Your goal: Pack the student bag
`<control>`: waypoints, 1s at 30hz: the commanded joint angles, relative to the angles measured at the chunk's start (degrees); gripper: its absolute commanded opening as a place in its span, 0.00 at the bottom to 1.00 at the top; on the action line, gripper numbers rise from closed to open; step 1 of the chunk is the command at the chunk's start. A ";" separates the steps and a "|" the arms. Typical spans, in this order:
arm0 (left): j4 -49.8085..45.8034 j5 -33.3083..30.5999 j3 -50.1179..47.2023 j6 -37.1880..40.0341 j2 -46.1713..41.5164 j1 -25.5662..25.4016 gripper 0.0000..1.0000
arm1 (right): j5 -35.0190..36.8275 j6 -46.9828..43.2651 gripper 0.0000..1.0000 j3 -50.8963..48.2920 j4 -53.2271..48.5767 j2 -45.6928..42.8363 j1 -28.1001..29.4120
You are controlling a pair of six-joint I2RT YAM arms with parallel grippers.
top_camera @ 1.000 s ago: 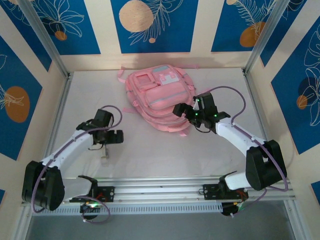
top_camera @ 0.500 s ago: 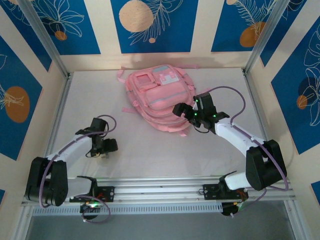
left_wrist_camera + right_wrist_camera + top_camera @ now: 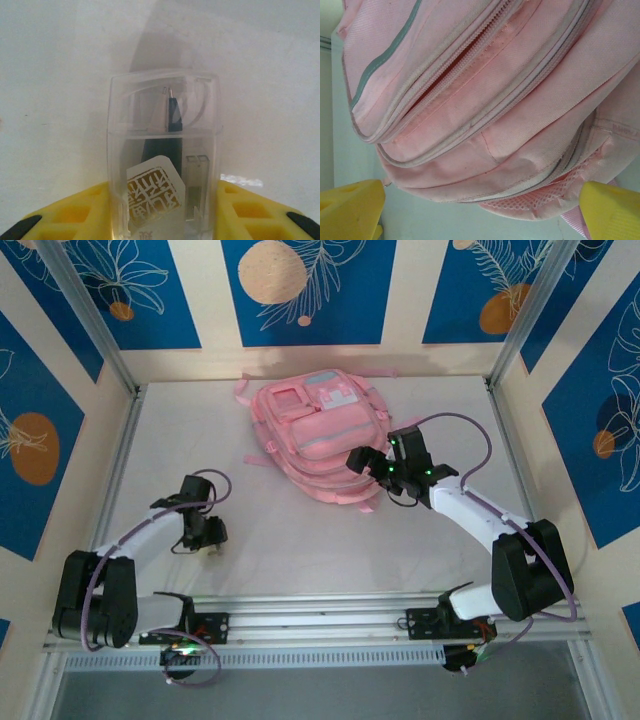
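Our left gripper (image 3: 162,195) is clamped on a clear plastic case (image 3: 163,115), a yellow pad (image 3: 75,215) against each long side, and we read that hold as picking up something meant for the student bag (image 3: 315,435). It sits well apart from the bag, off its near-left corner, over the white table (image 3: 180,430). Our right gripper (image 3: 368,464) stands with jaws spread wide at the bag's near-right edge, its fingers (image 3: 350,205) either side of the stacked pockets (image 3: 470,120), posted there, we judge, to steady the fabric or pull a pocket open. The bag lies front pockets up toward the table's far side, which keeps its zips within the right arm's reach. One zip (image 3: 445,65) gapes a little beside the grey stripe (image 3: 380,62), but we cannot see inside or tell how far it runs open. Whether the right fingers touch the bag is hard to say, since they are cut off at the lower corners of the right wrist view. Inside the case we make out a slim dark blue piece (image 3: 174,115) with a metal tip and a gold-printed label (image 3: 155,192) whose characters we cannot read. The case's lower end is cut off, and we cannot tell whether it rests on the table or is lifted.
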 commanded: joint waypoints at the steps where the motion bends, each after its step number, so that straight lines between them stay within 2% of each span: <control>1: 0.19 4.27 0.98 -1.48 -1.95 0.16 0.40 | -3.08 -2.62 1.00 -1.58 2.58 -0.62 0.45; 7: 5.98 13.08 5.93 -10.40 -4.30 -0.47 0.38 | -14.62 -7.68 0.98 -2.60 10.41 0.56 2.97; 17: 22.37 18.13 13.36 -23.42 -0.29 -7.28 0.36 | -28.31 -12.54 0.92 -0.94 20.55 5.45 10.49; 24: 27.99 18.02 16.16 -28.16 0.72 -13.58 0.37 | -27.26 -13.70 0.88 2.75 23.18 10.30 16.43; 30: 31.62 17.98 14.64 -31.81 0.48 -17.42 0.37 | -25.69 -13.53 0.86 5.94 23.46 13.70 17.67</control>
